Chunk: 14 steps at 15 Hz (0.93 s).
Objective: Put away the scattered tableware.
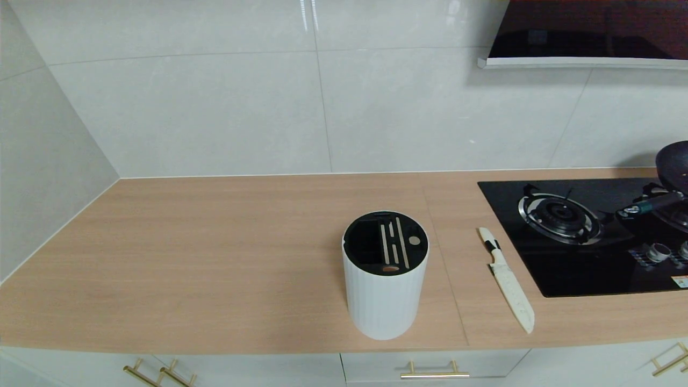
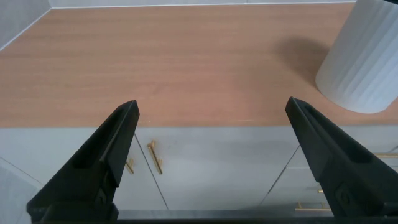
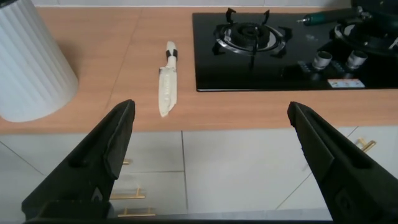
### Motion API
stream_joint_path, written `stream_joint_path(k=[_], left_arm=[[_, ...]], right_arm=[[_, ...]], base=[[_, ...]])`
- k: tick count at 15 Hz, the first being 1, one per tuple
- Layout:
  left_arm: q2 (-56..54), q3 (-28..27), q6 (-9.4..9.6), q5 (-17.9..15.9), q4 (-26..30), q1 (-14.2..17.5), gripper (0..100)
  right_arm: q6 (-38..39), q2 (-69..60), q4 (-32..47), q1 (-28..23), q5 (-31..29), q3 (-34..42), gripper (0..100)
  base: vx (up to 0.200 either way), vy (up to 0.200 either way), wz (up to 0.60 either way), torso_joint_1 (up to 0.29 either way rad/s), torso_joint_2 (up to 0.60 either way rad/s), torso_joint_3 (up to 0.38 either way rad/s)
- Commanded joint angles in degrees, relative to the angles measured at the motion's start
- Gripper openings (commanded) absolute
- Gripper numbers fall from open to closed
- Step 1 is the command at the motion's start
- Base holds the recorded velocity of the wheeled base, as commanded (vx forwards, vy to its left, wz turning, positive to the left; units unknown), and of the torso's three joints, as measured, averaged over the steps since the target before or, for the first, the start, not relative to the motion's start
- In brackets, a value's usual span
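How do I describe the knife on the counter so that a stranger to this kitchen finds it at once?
Start at the light wooden countertop under the tiled wall. Between the white ribbed cylindrical holder and the black glass gas stove lies a cream speckled knife, flat, touching neither. It alone is slim, with a black band on its handle.

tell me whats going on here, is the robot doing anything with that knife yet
Not yet. The left gripper and right gripper are both open and empty, near the front edge of the wooden counter. The knife lies flat on the counter between the white knife holder and the gas hob, its blade pointing toward the front edge. The holder stands upright and nothing sticks out of its top slots.
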Motion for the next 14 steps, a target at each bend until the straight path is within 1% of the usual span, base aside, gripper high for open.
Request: stream_joint_path(k=[1,5,6,7,8,9,11,13,14], left_arm=[[0.0,0.0,0.04,0.0,0.0,-0.1,100],[0.0,0.0,-0.05,0.0,0.0,0.0,100],[0.0,-0.1,-0.05,0.0,0.0,0.0,100],[0.0,0.0,-0.05,0.0,0.0,0.0,100],[0.0,0.0,-0.05,0.0,0.0,0.0,100],[0.0,0.0,-0.05,0.0,0.0,0.0,100],[0.0,0.0,-0.05,0.0,0.0,0.0,100],[0.0,-0.1,-0.05,0.0,0.0,0.0,100],[0.0,-0.1,-0.05,0.0,0.0,0.0,100]], right_arm=[[-0.5,0.1,0.0,0.0,0.1,0.0,100],[-1.4,0.1,-0.3,0.0,0.1,-0.1,100],[-0.1,1.1,-2.2,0.4,1.6,-6.0,100],[1.4,2.5,-2.2,0.8,2.5,-9.3,100],[6.7,7.2,-1.6,2.9,4.5,-16.6,100],[6.2,16.8,0.9,5.7,6.3,-20.8,100],[1.7,28.6,1.2,6.3,6.2,-21.1,100],[1.5,43.2,0.3,6.4,6.4,-25.0,100],[1.5,51.2,0.2,6.4,6.3,-28.3,100]], base=[[0.0,0.0,0.0,0.0,0.0,0.0],[0.0,0.0,0.0,0.0,0.0,0.0],[0.0,0.0,0.0,0.0,0.0,0.0],[0.0,0.0,0.0,0.0,0.0,0.0],[0.0,0.0,0.0,0.0,0.0,0.0],[0.0,0.0,0.0,0.0,0.0,0.0],[0.0,0.0,0.0,0.0,0.0,0.0],[0.0,0.0,0.0,0.0,0.0,0.0],[0.0,0.0,0.0,0.0,0.0,0.0]])
